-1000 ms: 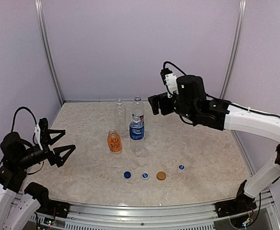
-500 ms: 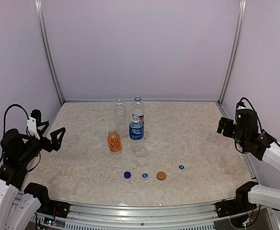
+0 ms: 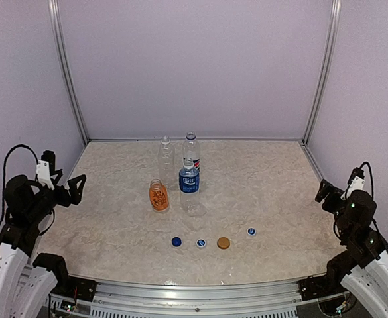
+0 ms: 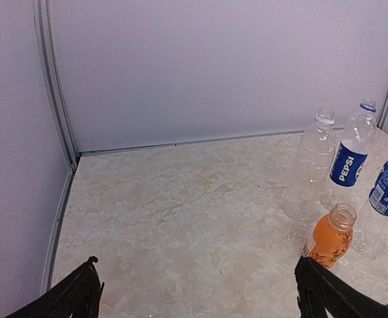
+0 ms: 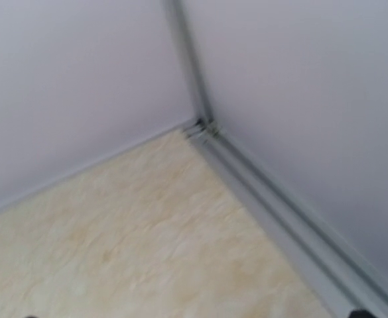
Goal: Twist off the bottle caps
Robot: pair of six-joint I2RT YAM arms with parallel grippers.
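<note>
Top external view gives you the table [image 3: 280, 199] first, with an arm parked at each side edge. The left gripper [image 3: 74, 190] and right gripper [image 3: 324, 192] both have their jaws spread wide and hold nothing.

Take the orange bottle [image 3: 158, 196] as your mark. It stands upright to the right of the left gripper, which is the nearer one. The clear bottle [image 3: 165, 159] stands behind it, and the Pepsi bottle [image 3: 192, 151] and blue-label bottle [image 3: 189, 180] stand to its right. Four loose caps [image 3: 201, 243] lie in front of it, so likely nothing is left to unscrew.

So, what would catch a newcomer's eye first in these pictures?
Four plastic bottles stand clustered in the middle of the table, the orange bottle brightest among them. Four loose caps lie in a row nearer the arms. Both arms sit at the sides, left tool and right tool open and empty.
</note>
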